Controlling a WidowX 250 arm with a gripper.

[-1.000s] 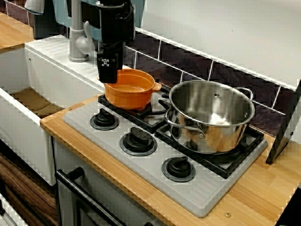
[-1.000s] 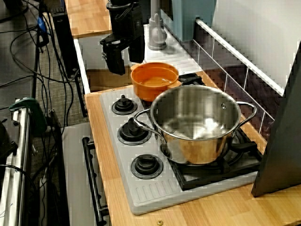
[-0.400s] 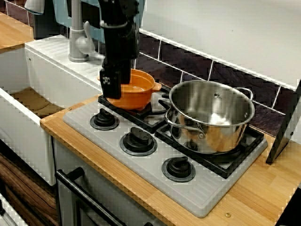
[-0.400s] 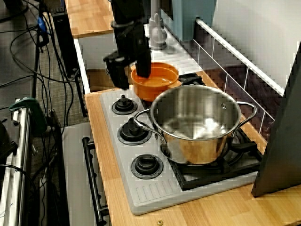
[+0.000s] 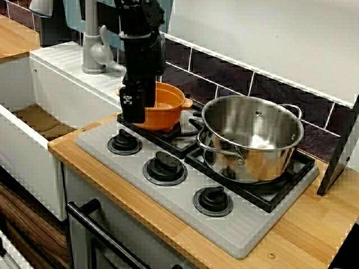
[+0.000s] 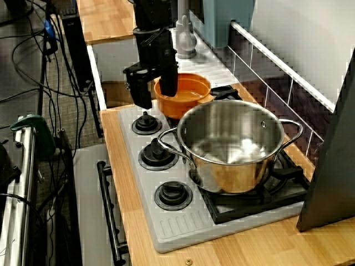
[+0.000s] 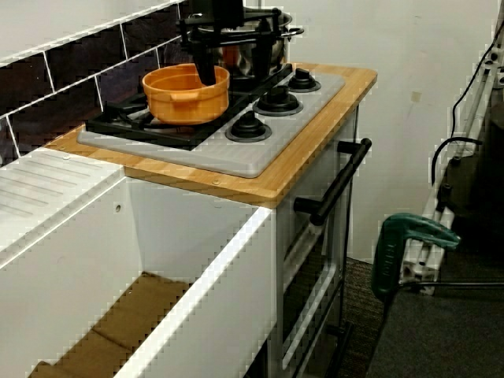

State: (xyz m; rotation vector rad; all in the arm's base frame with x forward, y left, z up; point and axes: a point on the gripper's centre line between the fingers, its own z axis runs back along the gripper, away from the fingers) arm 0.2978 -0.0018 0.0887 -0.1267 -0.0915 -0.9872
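The end effector hangs in the upper left of the view along the hob, pointing straight down over the orange pot. Its two fingers stand apart and straddle the pot's near wall. One finger is outside the pot and the other dips inside, so it is spread wide and grips nothing.

The orange pot sits on the black grate at the back left of the grey hob. In the front view, its small side handle points toward the steel pot. The steel pot stands just beside it on the neighbouring burner, centre right in that view.

Three black knobs line the hob's front edge. The hob lies on the wooden worktop, with the white sink and grey tap to the left.
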